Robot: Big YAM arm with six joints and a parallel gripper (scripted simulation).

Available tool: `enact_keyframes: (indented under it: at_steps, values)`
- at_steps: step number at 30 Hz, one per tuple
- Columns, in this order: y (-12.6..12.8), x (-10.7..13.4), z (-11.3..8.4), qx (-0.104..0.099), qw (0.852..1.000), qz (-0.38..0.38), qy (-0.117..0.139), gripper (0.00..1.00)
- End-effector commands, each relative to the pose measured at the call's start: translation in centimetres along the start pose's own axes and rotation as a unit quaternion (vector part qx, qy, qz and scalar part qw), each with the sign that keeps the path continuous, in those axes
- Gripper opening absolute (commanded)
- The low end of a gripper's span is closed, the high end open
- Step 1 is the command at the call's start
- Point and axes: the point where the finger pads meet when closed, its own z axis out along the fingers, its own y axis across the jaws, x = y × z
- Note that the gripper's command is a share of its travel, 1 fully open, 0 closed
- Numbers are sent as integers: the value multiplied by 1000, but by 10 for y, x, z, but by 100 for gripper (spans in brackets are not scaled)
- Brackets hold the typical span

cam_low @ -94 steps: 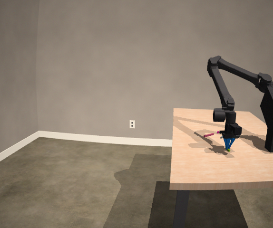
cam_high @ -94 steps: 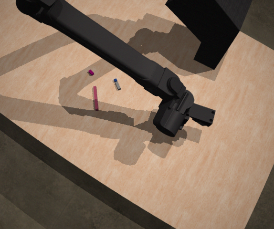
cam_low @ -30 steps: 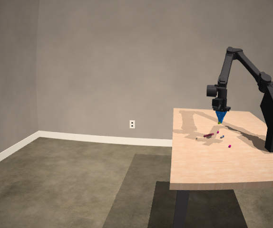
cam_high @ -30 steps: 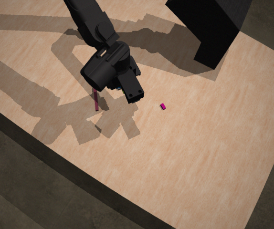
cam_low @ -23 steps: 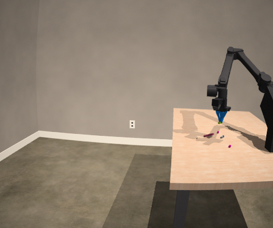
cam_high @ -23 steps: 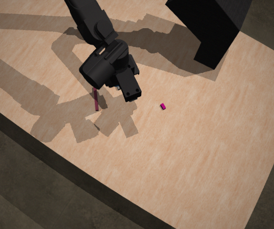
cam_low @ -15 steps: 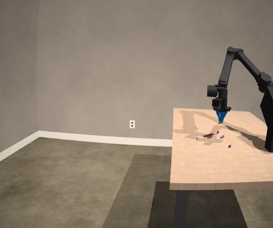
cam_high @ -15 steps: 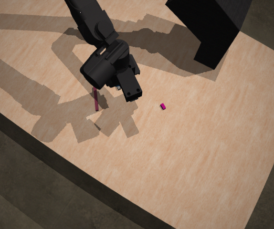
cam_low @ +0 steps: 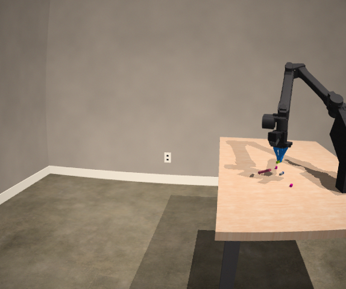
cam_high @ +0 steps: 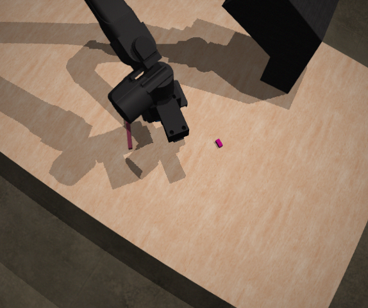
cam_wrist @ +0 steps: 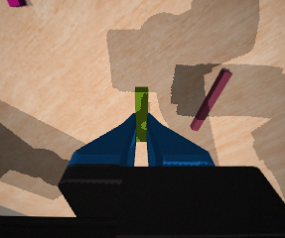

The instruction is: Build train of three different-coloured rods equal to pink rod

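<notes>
Train of rods, third piece in hand: lime rod [cam_low: 278, 162] [cam_wrist: 141, 114] clamped in the gripper [cam_low: 279, 161] [cam_wrist: 141, 119] above the tabletop [cam_high: 277, 199] [cam_low: 276, 211], seemingly being carried to the blue-and-grey pair [cam_low: 281, 173], next wanting careful alignment, lowering and release.

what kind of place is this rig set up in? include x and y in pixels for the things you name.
Probably a robot test room or small lab: a black arm [cam_high: 144, 47] [cam_low: 287, 90] over a wood-topped table [cam_high: 277, 215] [cam_low: 260, 214], small coloured rods laid out on it, and a plain grey wall [cam_low: 129, 77] with a power outlet [cam_low: 167, 157].
</notes>
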Motion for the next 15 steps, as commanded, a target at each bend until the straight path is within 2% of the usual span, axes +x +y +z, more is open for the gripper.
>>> enact_keyframes:
  at_steps: [1,15]
  values:
    - [4,1,11,-4,1000,-16,1,4]
    - [1,0,59,-1,1000,-14,1,4]
